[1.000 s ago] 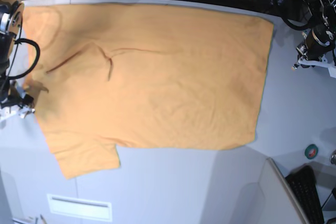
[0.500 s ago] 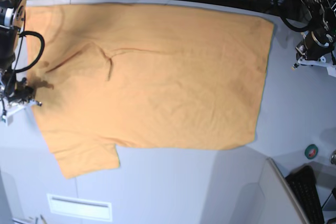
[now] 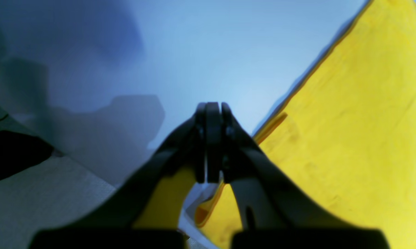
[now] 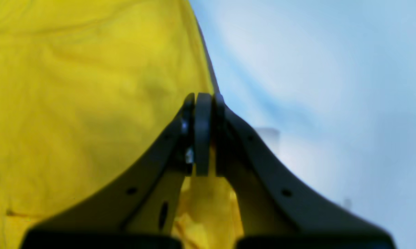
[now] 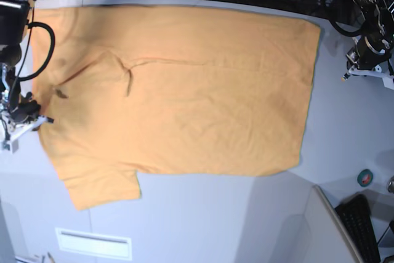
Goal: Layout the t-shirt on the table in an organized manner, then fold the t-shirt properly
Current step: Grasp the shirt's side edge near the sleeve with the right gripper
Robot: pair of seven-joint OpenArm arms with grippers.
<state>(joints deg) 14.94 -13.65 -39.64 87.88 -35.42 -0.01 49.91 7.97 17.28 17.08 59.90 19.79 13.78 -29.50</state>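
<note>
Orange cotton, the t-shirt [image 5: 178,90] lay spread nearly flat over the far half of the pale surface [image 5: 215,220], hem toward the right, one short sleeve jutting toward the near left corner, with a creased ridge left of the middle. At its left edge, the right end effector [image 5: 34,118] sat low on the cloth with its jaws pressed together; the right wrist view showed the tips [image 4: 202,135] closed right at the shirt's border, orange fabric bunched beneath them, so it appeared to have pinched the edge, though how much cloth sat between the pads could not be made out. The left end effector [image 5: 363,66] hung well to the right of the hem, over bare surface; in the left wrist view its tips [image 3: 211,145] met with nothing between them, the hem just beside. Judged from this, the main risk was a thin, one-layer pinch slipping free on the first pull, or a pull from the left side alone dragging the whole shirt askew and deepening the ridge, since the far side was not held.
</note>
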